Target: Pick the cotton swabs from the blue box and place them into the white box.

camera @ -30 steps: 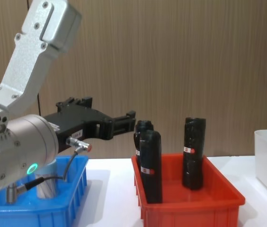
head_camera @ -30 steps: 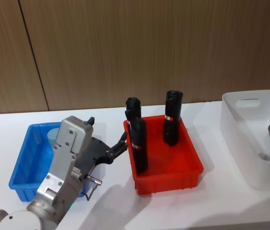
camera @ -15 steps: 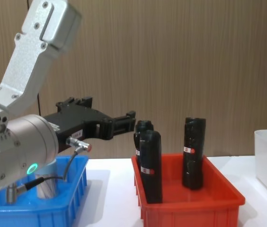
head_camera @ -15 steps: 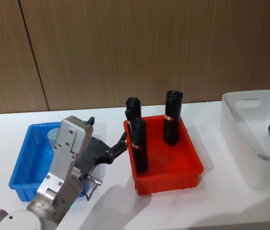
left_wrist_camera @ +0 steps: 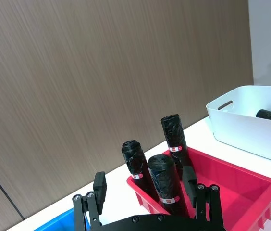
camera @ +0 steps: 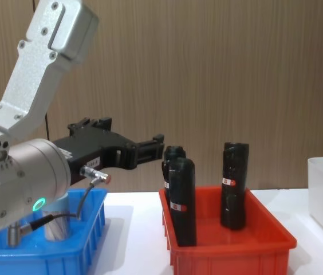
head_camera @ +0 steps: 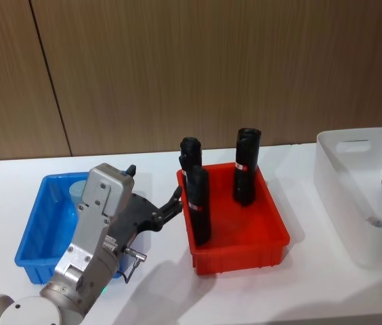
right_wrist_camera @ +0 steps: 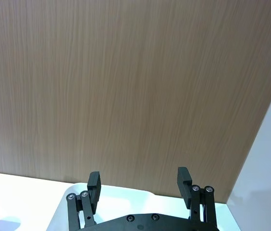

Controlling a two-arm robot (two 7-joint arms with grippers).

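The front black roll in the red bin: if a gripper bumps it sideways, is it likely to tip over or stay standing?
The front black roll would probably tip: it is tall and narrow, standing upright. Nothing visibly props it, though the red bin wall might catch it. Its wrinkled black wrapping suggests a soft surface that yields slightly.

Cotton swabs jar (head_camera: 77, 190) upright in blue box (head_camera: 34, 237); white box (head_camera: 353, 203) far right.

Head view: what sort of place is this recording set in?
Probably a lab or test room set up for bin sorting. A plain white table stands against a wood-panelled wall, and on it sit a blue box, a red bin and a white box in a row.
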